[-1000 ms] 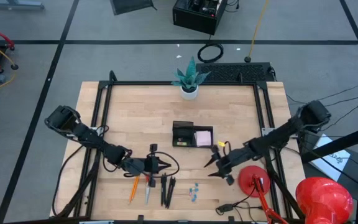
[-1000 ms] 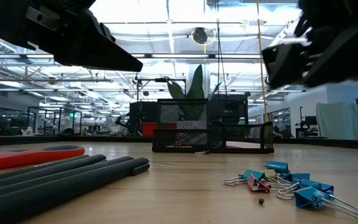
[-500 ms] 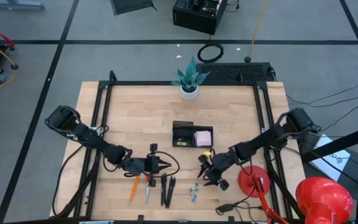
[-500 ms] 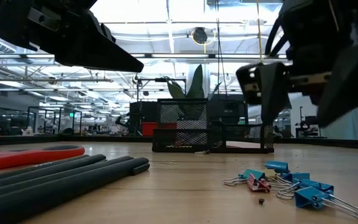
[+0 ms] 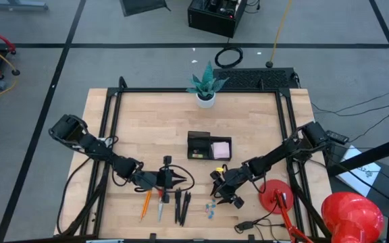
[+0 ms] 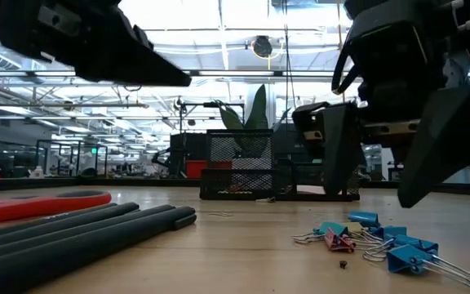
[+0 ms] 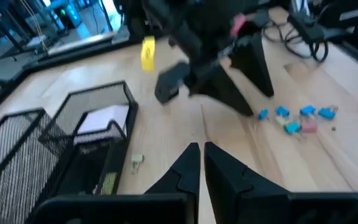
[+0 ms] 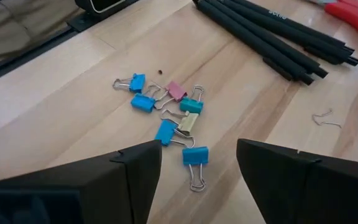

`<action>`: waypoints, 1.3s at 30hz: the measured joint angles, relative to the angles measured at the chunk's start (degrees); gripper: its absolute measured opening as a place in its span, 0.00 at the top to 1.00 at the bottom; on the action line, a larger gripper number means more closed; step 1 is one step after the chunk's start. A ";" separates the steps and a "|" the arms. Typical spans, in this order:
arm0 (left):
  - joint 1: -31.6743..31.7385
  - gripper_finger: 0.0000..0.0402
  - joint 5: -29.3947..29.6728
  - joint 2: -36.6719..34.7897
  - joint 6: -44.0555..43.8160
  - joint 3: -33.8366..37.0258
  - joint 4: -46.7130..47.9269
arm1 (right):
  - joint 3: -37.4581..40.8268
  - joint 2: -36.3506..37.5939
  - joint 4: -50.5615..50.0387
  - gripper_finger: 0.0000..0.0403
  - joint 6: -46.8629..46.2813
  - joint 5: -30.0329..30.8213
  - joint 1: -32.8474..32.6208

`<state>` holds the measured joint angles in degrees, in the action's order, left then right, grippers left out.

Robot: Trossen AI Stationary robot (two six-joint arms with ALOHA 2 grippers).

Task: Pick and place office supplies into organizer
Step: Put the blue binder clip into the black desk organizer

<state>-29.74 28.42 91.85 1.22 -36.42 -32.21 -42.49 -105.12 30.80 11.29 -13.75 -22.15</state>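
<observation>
Blue metal binder clips (image 8: pixel 166 112) lie beneath the right gripper (image 8: pixel 197 163), jaws spread; left gripper (image 7: pixel 197 163), jaws nearly closed, empty, hovers over the wooden table (image 5: pixel 154 128).

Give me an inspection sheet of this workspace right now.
Surface: light wooden tabletop, black-framed.
Job's things: black mesh organizer holding pink sticky-note pad; blue binder clips, four black pens, red-handled scissors, orange pencil near the front edge.
Clutter: potted green plant; red round-based object; loose bent wire.
Grippers: right tool open above the clips; left tool shut, empty, above the pens.
Cables: black cable at front edge.
Surroundings: grey floor, black box.
</observation>
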 joint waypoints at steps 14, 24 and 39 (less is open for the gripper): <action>0.03 0.91 0.04 0.00 1.67 -0.02 -1.41 | -0.14 -4.63 3.67 0.50 -1.57 -0.96 1.12; 0.48 0.91 0.07 0.00 1.29 -0.02 -1.52 | -0.12 -4.72 3.46 0.59 -1.35 -0.05 1.18; 0.48 0.91 0.07 0.00 -0.01 -0.02 -1.07 | 0.01 -4.44 3.68 0.88 1.59 -0.09 1.18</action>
<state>-29.26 28.49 91.85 1.21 -36.45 -33.28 -42.48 -109.56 34.49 12.88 -13.84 -20.97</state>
